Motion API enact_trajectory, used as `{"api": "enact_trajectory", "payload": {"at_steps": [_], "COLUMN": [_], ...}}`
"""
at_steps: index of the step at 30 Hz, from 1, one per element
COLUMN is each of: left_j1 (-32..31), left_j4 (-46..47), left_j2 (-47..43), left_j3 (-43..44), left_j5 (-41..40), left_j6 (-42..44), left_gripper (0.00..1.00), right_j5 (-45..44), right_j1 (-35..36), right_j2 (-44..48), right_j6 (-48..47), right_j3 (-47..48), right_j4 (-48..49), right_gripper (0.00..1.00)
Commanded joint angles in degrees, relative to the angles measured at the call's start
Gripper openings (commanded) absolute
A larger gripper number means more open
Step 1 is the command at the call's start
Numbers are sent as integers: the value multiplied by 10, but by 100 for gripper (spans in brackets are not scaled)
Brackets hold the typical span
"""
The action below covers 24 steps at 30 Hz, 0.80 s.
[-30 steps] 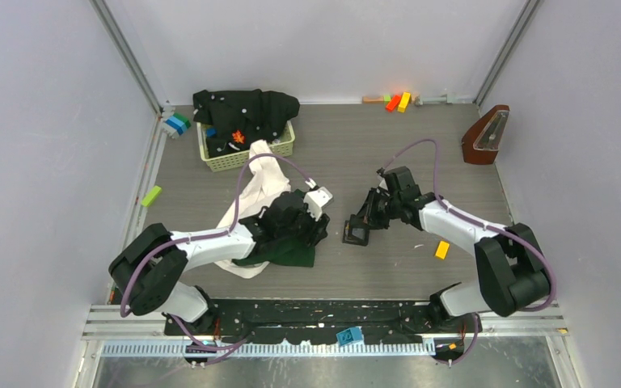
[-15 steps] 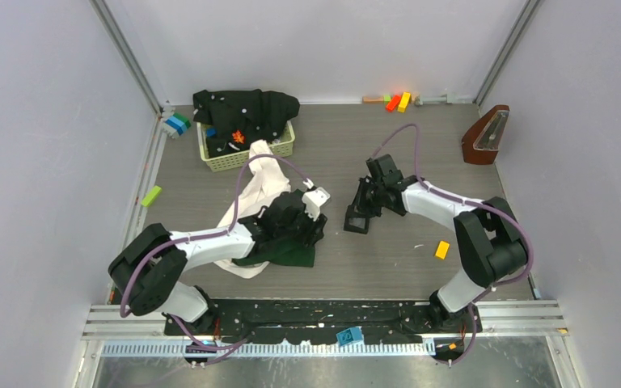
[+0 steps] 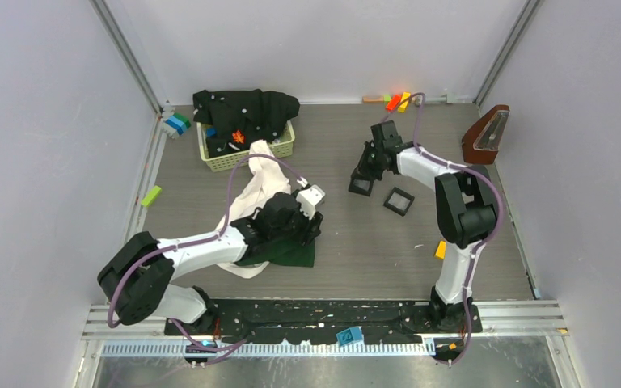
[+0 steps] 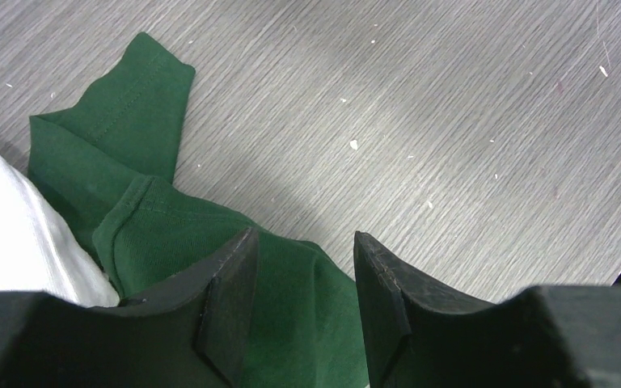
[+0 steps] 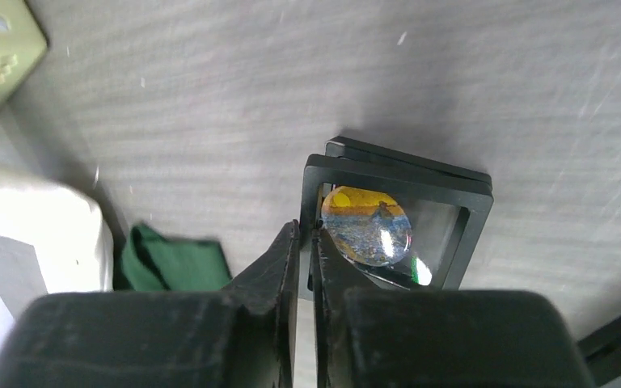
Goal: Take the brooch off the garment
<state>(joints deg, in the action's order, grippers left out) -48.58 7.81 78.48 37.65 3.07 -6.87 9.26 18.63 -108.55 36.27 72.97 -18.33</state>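
Left gripper [image 4: 303,242] gapes over soft green garment [image 4: 141,218] — right gripper [image 5: 305,234] pinches square black box [image 5: 471,234].

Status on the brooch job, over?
Left end effector open over garment, green part. Right end effector shut on black frame box, brooch inside. Second black box nearby.

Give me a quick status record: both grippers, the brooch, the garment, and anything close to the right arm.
left gripper: open, fingers over the dark green part of the garment, nothing pinched
right gripper: shut on one wall of the black box
brooch: round, sunset picture, sitting inside that box, off the garment
box lifted or resting: cannot tell
second black box: lies apart from the held one, to its right in the top view
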Motion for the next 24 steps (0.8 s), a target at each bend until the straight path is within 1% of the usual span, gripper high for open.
{"api": "enact_trajectory", "payload": {"at_steps": [1,2,3,5,8,9,10,11,12,13,14,15,16,17,18,19,20,21,22,23,24], "left_j1": [3,3,3,3,3,3,3,3,4,4,4,4,4,8,14,22,32,44,58,77,102], "left_j4": [1,2,3,4,4,3,3,2,-2,-6,-8,-10,-20,-44,-80,-112,-134,-140,-135,-121,-102], "left_j2": [-26,-27,-29,-33,-40,-43,-48,-54,-61,-71,-83,-97,-114,-131,-149,-172,-182,-202,-213,-223,-231], "left_j3": [-9,-11,-12,-14,-15,-15,-17,-17,-17,-18,-21,-23,-22,-13,3,17,26,28,21,10,-5], "left_j5": [-11,-14,-15,-15,-18,-20,-22,-26,-35,-53,-71,-97,-129,-164,-203,-231,-258,-276,-285,-288,-292], "left_j6": [3,2,2,1,0,-1,-1,-2,-2,-3,-4,-5,-4,-3,-1,-1,-2,-6,-15,-21,-26], "left_gripper": [50,50,50,50,51,52,54,57,60,68,79,86,90,92,93,94,94,95,96,96,96], "right_j5": [-6,-6,-4,-7,-23,-35,-41,-55,-63,-79,-116,-137,-183,-206,-256,-280,-321,-340,-371,-383,-403], "right_j1": [-16,-17,-17,-17,-19,-21,-22,-24,-26,-28,-28,-28,-28,-29,-29,-30,-33,-33,-33,-33,-33], "right_j2": [-37,-39,-38,-29,16,29,61,78,116,134,175,196,246,296,320,366,388,430,447,483,501], "right_j6": [-9,-10,-12,-17,-35,-39,-49,-59,-65,-82,-90,-105,-112,-129,-134,-140,-142,-148,-152,-166,-174], "right_j3": [63,69,76,83,73,67,53,43,23,10,-21,-40,-85,-109,-161,-187,-235,-261,-312,-341,-400], "right_j4": [7,3,0,-15,-41,-47,-48,-49,-47,-39,-31,-8,5,39,55,89,107,153,181,243,277], "right_gripper": [21,26,37,44,49,53,55,56,57,59,61,64,69,71,75,76,79,80,80,80,78]}}
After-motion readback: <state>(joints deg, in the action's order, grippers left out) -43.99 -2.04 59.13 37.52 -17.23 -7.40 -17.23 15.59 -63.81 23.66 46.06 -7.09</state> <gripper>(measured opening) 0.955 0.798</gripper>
